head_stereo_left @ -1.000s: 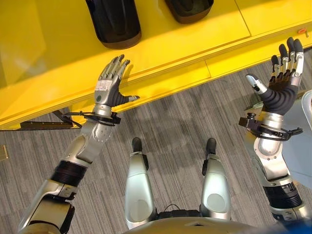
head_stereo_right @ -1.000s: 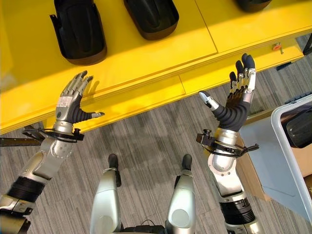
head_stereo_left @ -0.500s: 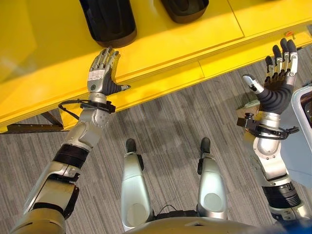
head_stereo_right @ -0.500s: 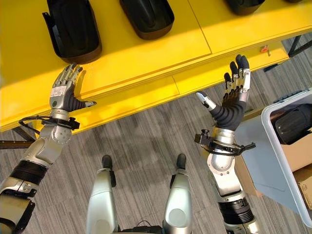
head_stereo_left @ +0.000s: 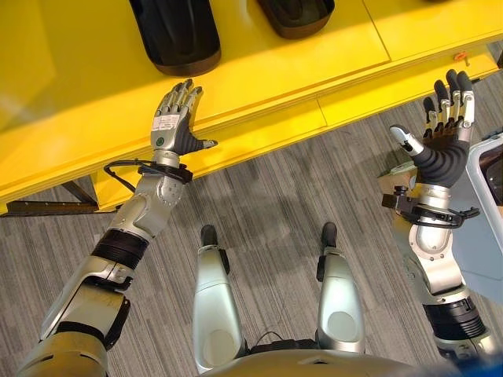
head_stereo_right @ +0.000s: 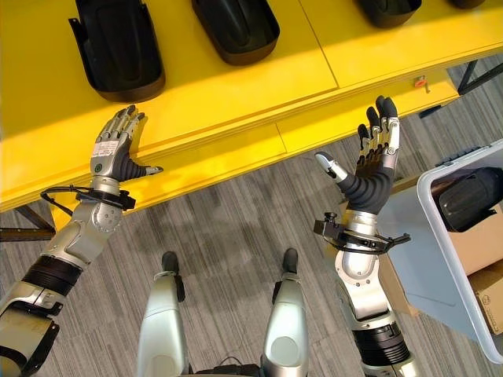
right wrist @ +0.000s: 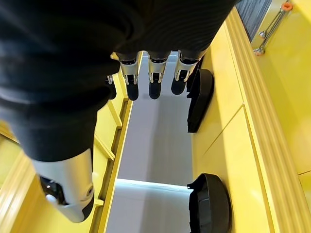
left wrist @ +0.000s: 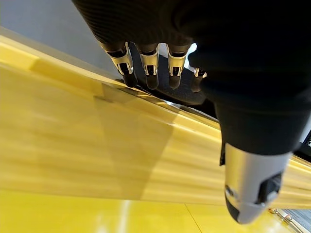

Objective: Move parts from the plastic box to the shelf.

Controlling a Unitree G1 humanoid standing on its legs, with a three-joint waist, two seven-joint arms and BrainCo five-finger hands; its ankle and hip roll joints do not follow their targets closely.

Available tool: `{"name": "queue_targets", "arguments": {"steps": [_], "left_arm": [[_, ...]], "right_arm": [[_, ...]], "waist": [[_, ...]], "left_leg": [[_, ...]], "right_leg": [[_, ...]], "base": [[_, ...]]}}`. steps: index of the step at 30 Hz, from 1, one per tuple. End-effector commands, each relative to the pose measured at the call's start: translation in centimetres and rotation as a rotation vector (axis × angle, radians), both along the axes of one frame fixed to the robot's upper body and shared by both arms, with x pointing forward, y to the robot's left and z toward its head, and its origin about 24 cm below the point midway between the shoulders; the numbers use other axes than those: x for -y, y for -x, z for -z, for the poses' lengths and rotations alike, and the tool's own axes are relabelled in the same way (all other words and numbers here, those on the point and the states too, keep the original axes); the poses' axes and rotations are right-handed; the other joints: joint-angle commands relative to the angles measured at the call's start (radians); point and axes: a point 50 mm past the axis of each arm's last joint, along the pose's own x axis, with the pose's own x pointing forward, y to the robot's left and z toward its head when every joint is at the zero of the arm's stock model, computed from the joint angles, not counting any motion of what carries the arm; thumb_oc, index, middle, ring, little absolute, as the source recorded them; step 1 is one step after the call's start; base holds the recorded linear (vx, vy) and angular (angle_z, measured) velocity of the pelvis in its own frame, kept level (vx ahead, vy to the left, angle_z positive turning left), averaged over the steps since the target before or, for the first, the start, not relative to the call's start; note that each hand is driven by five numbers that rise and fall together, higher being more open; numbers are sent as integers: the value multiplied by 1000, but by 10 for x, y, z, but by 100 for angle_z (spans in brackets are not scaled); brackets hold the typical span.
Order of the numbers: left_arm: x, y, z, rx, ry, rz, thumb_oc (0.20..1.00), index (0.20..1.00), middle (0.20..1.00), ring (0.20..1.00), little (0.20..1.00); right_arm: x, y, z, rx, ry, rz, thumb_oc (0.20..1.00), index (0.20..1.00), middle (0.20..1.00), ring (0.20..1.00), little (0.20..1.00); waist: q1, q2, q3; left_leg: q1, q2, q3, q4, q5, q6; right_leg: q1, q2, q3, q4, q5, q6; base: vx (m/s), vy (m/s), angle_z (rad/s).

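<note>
both robot hands are spread open and hold nothing: the left robot hand over the front edge of the yellow shelf, the right robot hand raised just in front of it. black parts lie on the shelf, and another dark part sits in the plastic box at the robot's right.

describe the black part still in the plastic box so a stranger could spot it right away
Start at the long yellow shelf, then look to the robot's right, to the pale plastic box on the floor. The black part lies at its far end beside a cardboard box, and unlike the other black parts it is not on the shelf.
</note>
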Motion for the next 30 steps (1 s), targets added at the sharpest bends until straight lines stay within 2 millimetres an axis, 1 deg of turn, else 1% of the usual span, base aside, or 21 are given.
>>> {"name": "queue_targets", "arguments": {"steps": [1,4,5,6,8,18,22,30], "left_arm": [[8,-5,-19,78,-26,25,1000,1000,1000,1000,1000],[10,-9,-29,102,-23,26,1000,1000,1000,1000,1000],[10,-9,-29,102,-23,26,1000,1000,1000,1000,1000],[11,-12,-35,115,-29,27,1000,1000,1000,1000,1000],[14,-12,-38,124,-30,37,1000,1000,1000,1000,1000],[18,-18,-48,145,-28,42,1000,1000,1000,1000,1000],[23,-22,-58,168,-31,51,1000,1000,1000,1000,1000],[25,-25,-61,171,-37,46,1000,1000,1000,1000,1000]], "right_arm": [[8,9,-16,104,-30,24,1000,1000,1000,1000,1000],[8,9,-15,97,-28,22,1000,1000,1000,1000,1000],[8,9,-15,97,-28,22,1000,1000,1000,1000,1000],[8,9,-16,100,-24,20,1000,1000,1000,1000,1000],[8,9,-16,99,-21,15,1000,1000,1000,1000,1000],[6,9,-16,97,-15,-5,1000,1000,1000,1000,1000],[6,9,-15,91,-14,-8,1000,1000,1000,1000,1000],[7,9,-13,83,-14,-9,1000,1000,1000,1000,1000]], "waist": [[-4,12,-29],[-11,9,-35],[-11,9,-35],[-14,10,-36],[-15,9,-38],[-21,6,-43],[-26,4,-47],[-30,2,-52]], "left_leg": [[50,-23,51,-117,69,40],[44,-21,52,-112,69,39],[44,-21,52,-112,69,39],[44,-20,53,-111,69,39],[43,-20,53,-108,68,40],[41,-16,55,-106,68,39],[35,-14,55,-104,67,40],[31,-16,53,-99,66,40]], "right_leg": [[-10,2,9,206,-162,-69],[-17,4,15,208,-162,-69],[-18,4,16,208,-162,-69],[-20,4,18,212,-162,-68],[-20,5,19,212,-161,-68],[-27,7,27,216,-160,-68],[-32,8,30,218,-161,-67],[-38,9,34,220,-161,-66]], "base": [[-6,2,-4],[-2,4,-2],[-5,15,-3],[0,0,0],[0,0,0],[0,0,0],[0,0,0],[0,0,0]]}}
